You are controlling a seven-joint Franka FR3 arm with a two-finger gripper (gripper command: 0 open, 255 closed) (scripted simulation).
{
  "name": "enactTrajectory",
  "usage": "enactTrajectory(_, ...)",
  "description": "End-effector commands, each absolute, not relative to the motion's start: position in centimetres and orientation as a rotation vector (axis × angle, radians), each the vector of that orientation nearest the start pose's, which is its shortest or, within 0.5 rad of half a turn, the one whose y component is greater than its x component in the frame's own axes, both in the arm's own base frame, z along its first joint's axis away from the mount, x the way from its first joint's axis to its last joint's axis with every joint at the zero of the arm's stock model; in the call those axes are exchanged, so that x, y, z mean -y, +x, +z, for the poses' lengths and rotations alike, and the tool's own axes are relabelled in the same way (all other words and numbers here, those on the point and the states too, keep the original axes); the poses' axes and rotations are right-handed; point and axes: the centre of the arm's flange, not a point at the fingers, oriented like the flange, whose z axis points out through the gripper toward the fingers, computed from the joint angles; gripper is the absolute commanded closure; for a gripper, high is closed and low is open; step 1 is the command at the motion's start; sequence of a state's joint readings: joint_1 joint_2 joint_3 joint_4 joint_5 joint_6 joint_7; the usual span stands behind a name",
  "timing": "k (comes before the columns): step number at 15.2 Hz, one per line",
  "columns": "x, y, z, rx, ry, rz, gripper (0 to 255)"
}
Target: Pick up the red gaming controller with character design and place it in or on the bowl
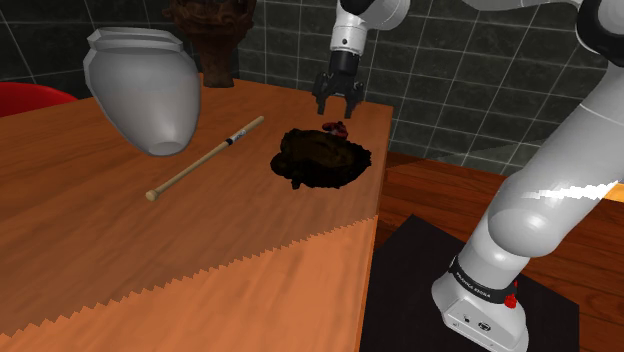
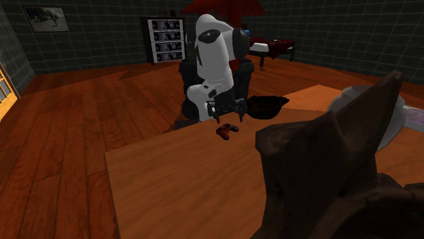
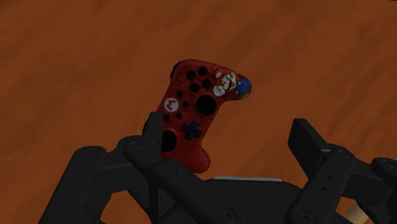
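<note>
Claw (image 3: 229,122) hangs open and wide, holding nothing, low over the red gaming controller (image 3: 197,108). Controller lies flat on the wooden surface (image 1: 120,250), just beside the dark ragged-rimmed bowl (image 1: 320,158), on the bowl's side away from the shoulder camera. Not touching the bowl, as far as I can tell. Cartoon face and round "M" badge are on its upper face.

Risks, as I judge them:
- Wrist view puts the controller nearer one finger (image 3: 153,130) than the other, and askew to them. Closing like this would likely shove or spin it before both pads bite.
- Lumpy shape with two horn grips means a pinch on a curved grip could squirt it out.
- Bowl is very close, so a finger coming down on that side may clip the rim and shift the bowl.
- Controller sits near the surface's edge by the bowl. A hard nudge could send it over.

Surface: orange-brown wood grain. Baseball bat (image 1: 205,158) lies well apart from the bowl, with a big grey jar (image 1: 145,90) beyond the bat.

Room: dark tiled walls, reddish plank floor (image 2: 81,108), a shelf rack (image 2: 165,39) against the wall far behind the bowl.
</note>
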State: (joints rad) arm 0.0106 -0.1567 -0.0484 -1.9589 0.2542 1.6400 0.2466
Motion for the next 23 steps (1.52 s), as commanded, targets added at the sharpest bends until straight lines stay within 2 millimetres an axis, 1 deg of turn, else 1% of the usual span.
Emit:
enactTrajectory(1,-0.8,49.4,52.6,-0.463,-2.851,0.273,0)
enactTrajectory(8,-0.8,49.4,52.6,-0.463,-2.851,0.273,0)
enactTrajectory(9,-0.8,49.4,52.6,-0.463,-2.851,0.273,255)
enactTrajectory(18,-0.5,49.4,52.8,-0.466,-2.851,0.265,255)
enactTrajectory(19,-0.5,49.4,52.8,-0.466,-2.851,0.265,0)
enactTrajectory(21,-2.0,49.2,54.3,-0.401,-3.087,0.064,0)
enactTrajectory(22,-2.2,49.2,54.5,-0.391,-3.117,0.035,0)
enactTrajectory(23,-2.2,49.2,54.0,-0.391,-3.117,0.035,0)
